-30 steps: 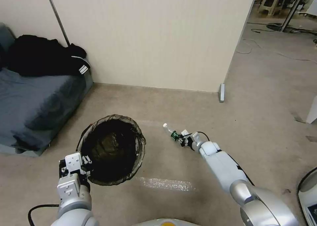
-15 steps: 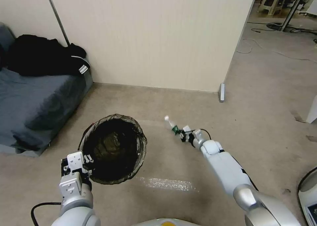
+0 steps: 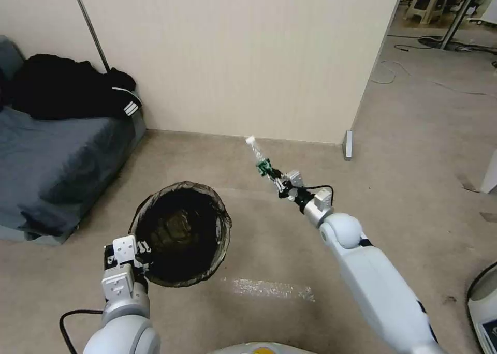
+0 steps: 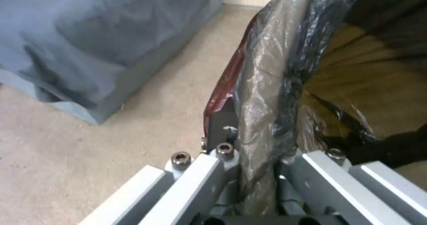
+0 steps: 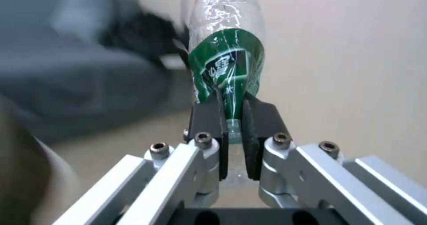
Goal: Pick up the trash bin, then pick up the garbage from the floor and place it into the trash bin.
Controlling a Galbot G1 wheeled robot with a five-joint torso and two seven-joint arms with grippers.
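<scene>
You had the right gripper [image 3: 279, 184] up off the floor, beyond the trash bin [image 3: 181, 233] on its far right side, fingers [image 5: 209, 118] pinching the base of the clear plastic bottle [image 3: 258, 155], cap pointing away. The left gripper [image 3: 127, 258] had its fingers clamped over the bin's bagged rim on the near side. You needed to carry the bottle fully over the bin's mouth before releasing, since so shallow a pinch on the base could slip
</scene>
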